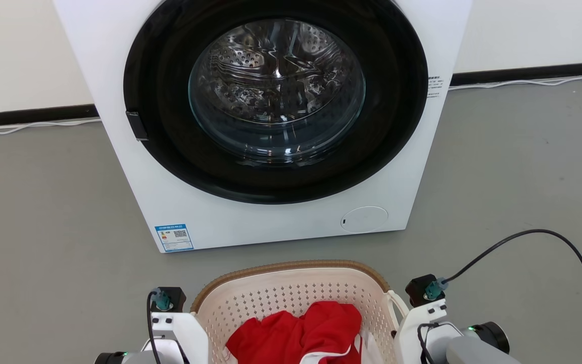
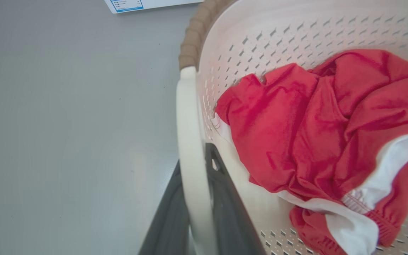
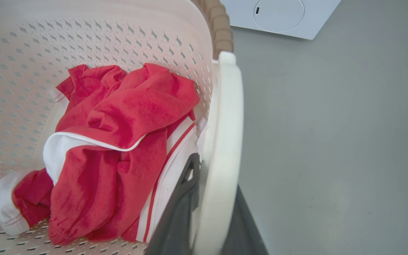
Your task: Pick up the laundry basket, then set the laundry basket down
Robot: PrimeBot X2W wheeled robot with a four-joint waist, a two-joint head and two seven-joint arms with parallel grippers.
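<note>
The cream-white perforated laundry basket (image 1: 291, 290) with a brown woven-look rim sits low in the head view, in front of the washing machine. Red and white clothes (image 1: 296, 331) lie inside it. In the left wrist view my left gripper (image 2: 194, 159) is shut on the basket's white loop handle (image 2: 190, 124), with one dark finger on each side. In the right wrist view my right gripper (image 3: 215, 173) is shut the same way on the opposite handle (image 3: 225, 124). Whether the basket touches the floor I cannot tell.
A white front-loading washing machine (image 1: 271, 222) stands close behind the basket, its round glass door shut. Grey floor (image 1: 43, 227) spreads to both sides. A black cable (image 1: 548, 233) arcs over my right arm. A wall with a dark baseboard (image 1: 523, 73) runs behind.
</note>
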